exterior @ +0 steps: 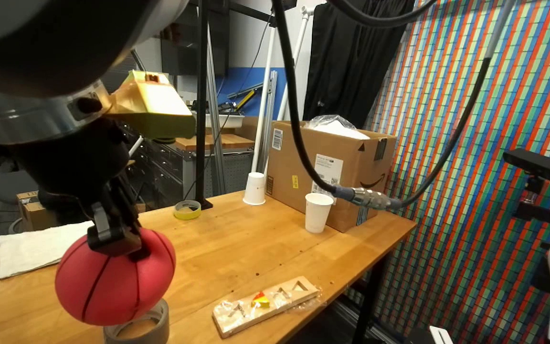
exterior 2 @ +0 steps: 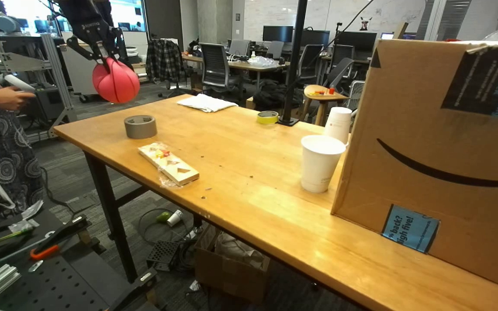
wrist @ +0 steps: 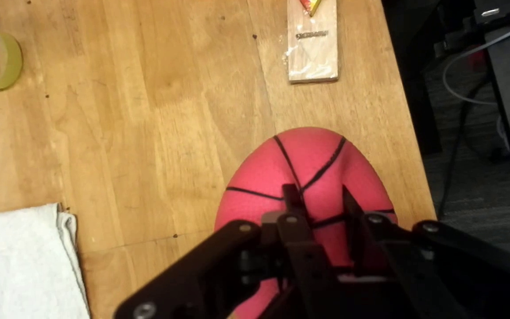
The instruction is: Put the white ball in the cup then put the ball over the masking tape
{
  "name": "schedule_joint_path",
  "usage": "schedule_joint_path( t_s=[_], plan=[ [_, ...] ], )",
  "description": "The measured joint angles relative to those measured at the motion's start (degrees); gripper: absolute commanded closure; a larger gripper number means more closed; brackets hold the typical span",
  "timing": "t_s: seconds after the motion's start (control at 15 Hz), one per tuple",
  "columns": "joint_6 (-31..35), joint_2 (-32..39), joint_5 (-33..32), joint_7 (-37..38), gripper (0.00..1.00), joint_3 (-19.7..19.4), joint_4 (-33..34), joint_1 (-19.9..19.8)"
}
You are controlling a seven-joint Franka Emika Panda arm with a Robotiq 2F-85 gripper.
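Above one end of the table (exterior 2: 249,194), holding the red ball (exterior 2: 117,84) from on top with the gripper (wrist: 318,190), presumably to leave its underside free for settling onto the roll of masking tape (exterior 2: 140,129). Pinching rather than straddling, likely on account of the ball's width. Nearly closed, with a fold of the soft skin clamped between the fingertips (wrist: 291,197) and creased around them. Touching neither wood nor roll with the ball. Lower down, find the roll lying flat, hole upward like a ready seat; cannot tell how squarely beneath the ball, being out of sight in the wrist view. Farther out, notice the film-wrapped puzzle board (exterior: 265,310) near the roll and the folded white cloth (wrist: 29,266) toward the opposite edge, seemingly spare to the job. Beyond, see the upright paper cup (exterior 2: 319,166) close to the cardboard box (exterior 2: 439,147). Cannot make out the white ball in any view, so cannot judge the task's first half.
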Motion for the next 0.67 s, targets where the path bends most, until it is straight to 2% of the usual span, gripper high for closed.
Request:
schedule_joint_path(
  t_s=[0.33, 0.67],
  plan=[
    [2.88, 3.09, -4.32, -0.30, 0.92, -0.58, 2.56, -0.54],
    [4.29, 4.85, -4.50, -0.57, 0.92, -1.28, 1.99, -0.92]
  ],
)
